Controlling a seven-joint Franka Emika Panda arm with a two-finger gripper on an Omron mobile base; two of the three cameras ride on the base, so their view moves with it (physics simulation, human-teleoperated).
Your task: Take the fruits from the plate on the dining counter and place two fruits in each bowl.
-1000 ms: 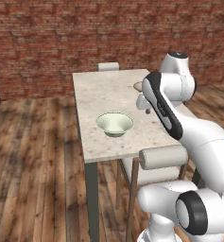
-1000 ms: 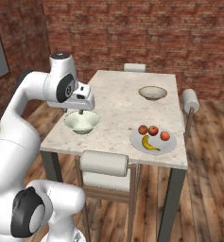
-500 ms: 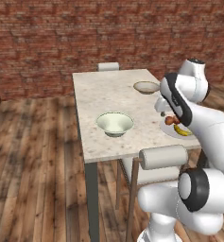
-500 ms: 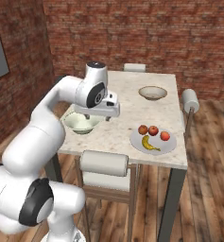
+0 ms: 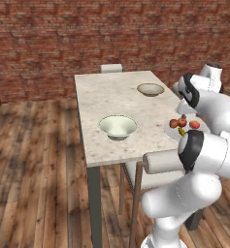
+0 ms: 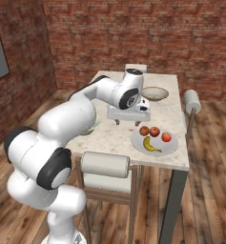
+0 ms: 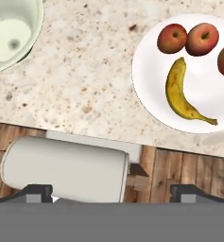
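The pale plate (image 6: 158, 150) lies near the front right of the dining counter (image 6: 115, 138) and carries three red-orange apples (image 6: 154, 131) and a yellow banana (image 6: 151, 144). In the hand view the plate (image 7: 149, 90), the banana (image 7: 179, 94) and the apples (image 7: 172, 38) fill the upper right. My gripper (image 6: 128, 122) hovers open and empty above the counter, just left of the plate. The green-white bowl (image 5: 117, 127) sits empty to its left, also seen as bowl (image 7: 9, 35). Farther back stands the empty tan bowl (image 6: 155, 93).
A chair with a padded roll back (image 6: 105, 164) is pushed in at the counter's near edge, directly below the hand (image 7: 66, 168). Another roll-back chair (image 6: 192, 101) stands at the right side. A brick wall closes the back; the floor is wood.
The arm has swung from above the green-white bowl across the counter toward the plate. The jaws have opened wide.
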